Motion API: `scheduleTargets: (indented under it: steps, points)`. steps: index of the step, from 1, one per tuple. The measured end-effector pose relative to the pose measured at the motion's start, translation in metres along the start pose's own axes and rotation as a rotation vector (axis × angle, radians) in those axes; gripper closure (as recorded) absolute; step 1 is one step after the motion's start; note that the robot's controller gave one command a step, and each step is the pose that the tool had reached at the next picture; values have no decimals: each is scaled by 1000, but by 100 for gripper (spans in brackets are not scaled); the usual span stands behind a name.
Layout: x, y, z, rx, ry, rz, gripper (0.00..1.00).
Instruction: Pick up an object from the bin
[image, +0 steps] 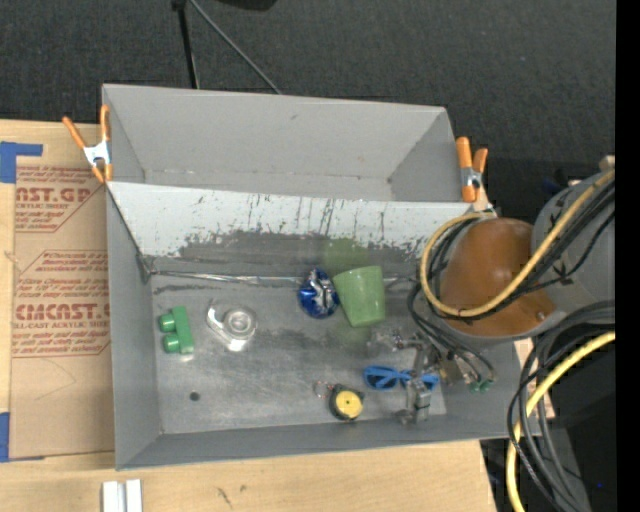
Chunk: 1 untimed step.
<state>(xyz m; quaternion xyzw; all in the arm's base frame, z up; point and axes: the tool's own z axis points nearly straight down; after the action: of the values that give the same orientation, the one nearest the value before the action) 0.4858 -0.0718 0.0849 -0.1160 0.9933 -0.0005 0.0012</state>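
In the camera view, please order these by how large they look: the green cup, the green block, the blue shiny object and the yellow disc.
1. green cup
2. green block and blue shiny object: about alike, not ranked
3. yellow disc

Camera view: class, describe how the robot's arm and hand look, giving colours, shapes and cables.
The arm's wrist wears a rounded, glossy orange-brown cover. Yellow and black cables loop around it, with more at the lower right. Below sits the small hand of dark grey metal.
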Motion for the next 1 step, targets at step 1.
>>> scheduleTargets:
  steps: [1]
  points:
    - [0, 1, 0, -2, 2, -2, 100]
